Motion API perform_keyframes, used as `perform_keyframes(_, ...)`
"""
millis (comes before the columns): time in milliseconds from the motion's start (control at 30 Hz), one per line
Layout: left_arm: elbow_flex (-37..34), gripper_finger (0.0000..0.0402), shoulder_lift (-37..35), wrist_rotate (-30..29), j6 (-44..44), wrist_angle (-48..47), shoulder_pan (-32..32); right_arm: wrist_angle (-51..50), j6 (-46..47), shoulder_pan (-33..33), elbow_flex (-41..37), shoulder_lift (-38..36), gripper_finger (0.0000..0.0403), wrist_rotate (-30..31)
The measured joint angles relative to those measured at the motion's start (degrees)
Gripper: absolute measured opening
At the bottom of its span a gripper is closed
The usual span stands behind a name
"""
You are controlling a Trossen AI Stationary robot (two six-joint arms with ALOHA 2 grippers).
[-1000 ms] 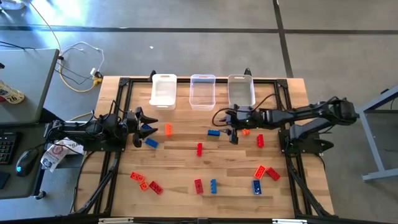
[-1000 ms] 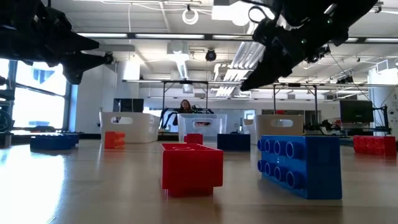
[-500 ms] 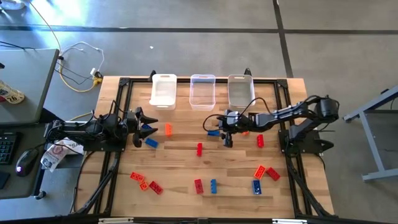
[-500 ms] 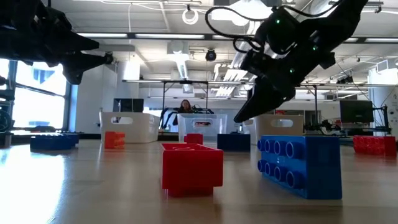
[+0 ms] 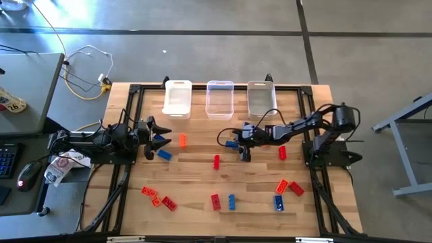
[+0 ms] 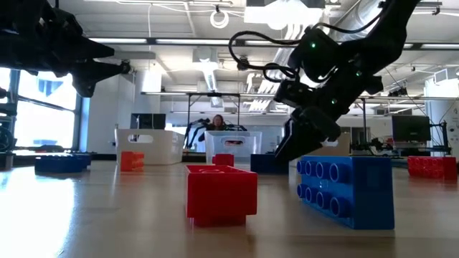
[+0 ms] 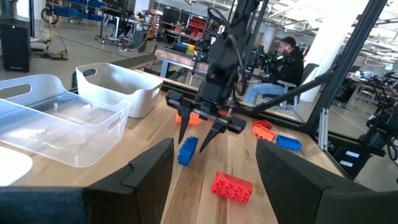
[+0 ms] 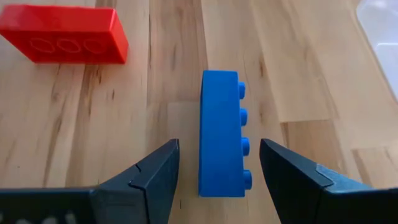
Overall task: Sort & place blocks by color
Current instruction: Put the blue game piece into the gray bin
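Pick step: right end effector (image 8: 217,163) spread, straddling small blue plastic brick (image 8: 221,141) on wooden surface (image 5: 202,182); next, pinch, lift; left end effector (image 5: 150,128) spread, idle.

Right arm stretched low toward table centre, right gripper (image 5: 237,144) tipped down with fingers (image 8: 152,180) spread apart, nothing clamped. Left arm parked at its own table edge, left gripper (image 5: 154,129) level, fingers (image 7: 149,174) parted, holding nothing.
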Motion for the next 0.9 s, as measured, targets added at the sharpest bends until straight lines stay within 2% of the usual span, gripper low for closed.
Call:
perform_keyframes(167,0.0,0.0216,0.0,0.0,0.0,0.0,0.0,0.1,0.1,0.0,0.0,0.3,0.0178,0.0)
perform_keyframes(400,0.0,0.0216,0.0,0.0,0.0,0.0,0.0,0.2,0.1,0.0,0.0,0.3,0.0069,0.0)
perform_keyframes(533,0.0,0.0216,0.0,0.0,0.0,0.0,0.0,0.1,0.2,0.0,0.0,0.2,0.0068,0.6)
perform_keyframes(633,0.0,0.0216,0.0,0.0,0.0,0.0,0.0,-0.4,1.2,0.0,0.0,-0.9,0.0068,3.4)
perform_keyframes(900,0.0,0.0216,0.0,0.0,0.0,0.0,0.0,-2.5,1.0,-1.3,0.0,-8.5,0.0068,7.8)
